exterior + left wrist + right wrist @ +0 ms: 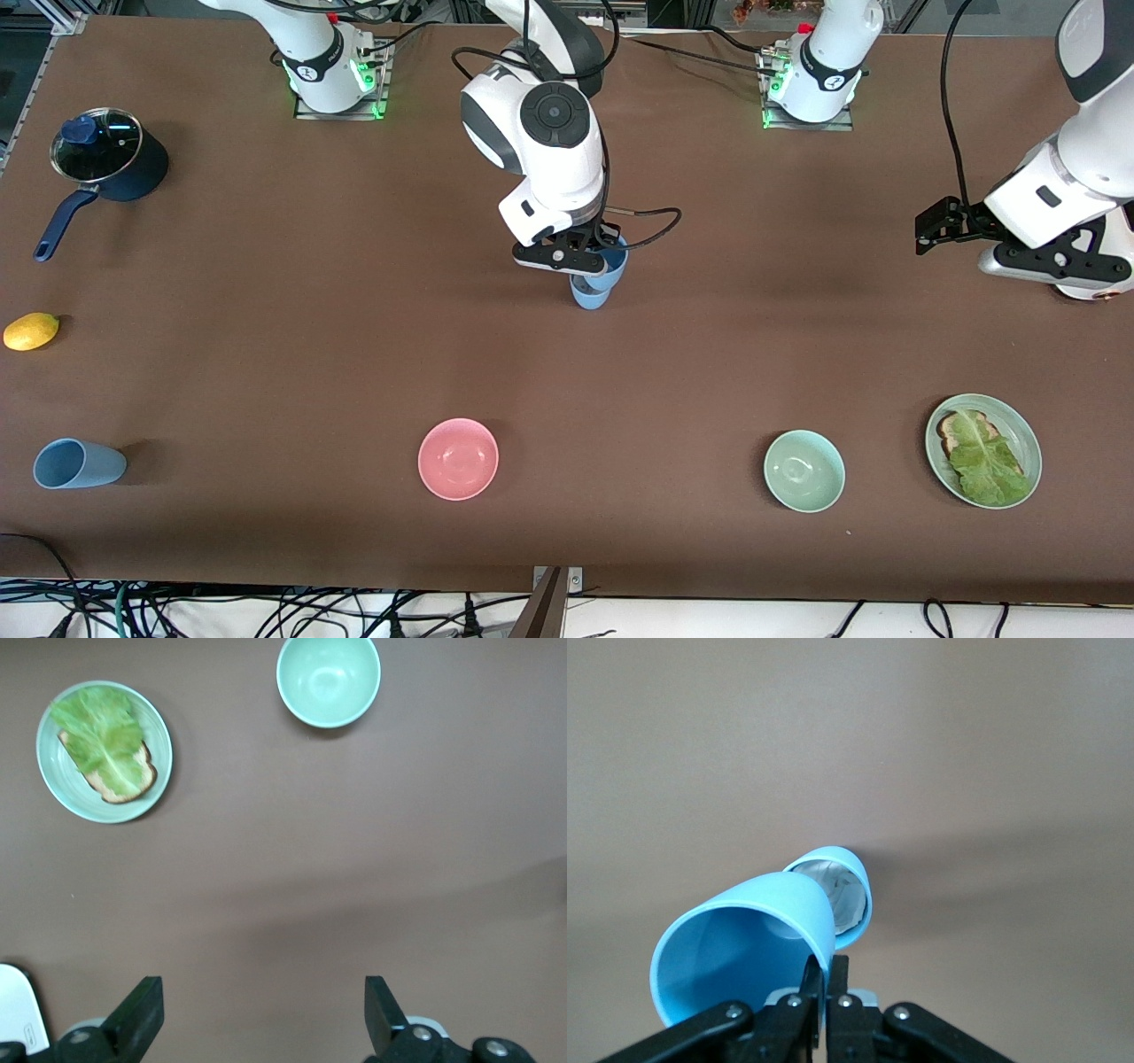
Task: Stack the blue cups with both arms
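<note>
We read the brown table (pixel 266 354) in the front view as a clock face, with twelve at the robots' bases.

The right arm (pixel 549 133) reaches down over the centre of the dial. The left arm (pixel 1063 195) waits out at three o'clock. The left gripper (pixel 923 234) (pixel 261 1003) hangs over bare table there, its fingers spread wide with nothing between them.

At ten o'clock stands a dark navy pot (pixel 111 159) with a glass lid. At four o'clock lies a pale green plate (pixel 1032 443) (pixel 46 771) carrying toast (pixel 952 430) (pixel 120 788) under a lettuce leaf (pixel 988 461) (pixel 97 735). Just beside it, toward five, sits a mint bowl (pixel 804 470) (pixel 329 680). A pink bowl (pixel 458 458) sits near six.

The right gripper (pixel 580 257) (pixel 826 970) is at the centre, its fingers pressed together on the rim wall of the held sky-blue cup (pixel 614 264) (pixel 744 939), which is tilted. Directly below it a second sky-blue cup (pixel 592 294) (pixel 864 886) stands mouth up on the table. We cannot tell whether the two touch.

The slate-blue cup (pixel 80 463) stands upright at eight o'clock, well apart from the others. A lemon (pixel 31 330) rests at nine o'clock, at the table's edge.
</note>
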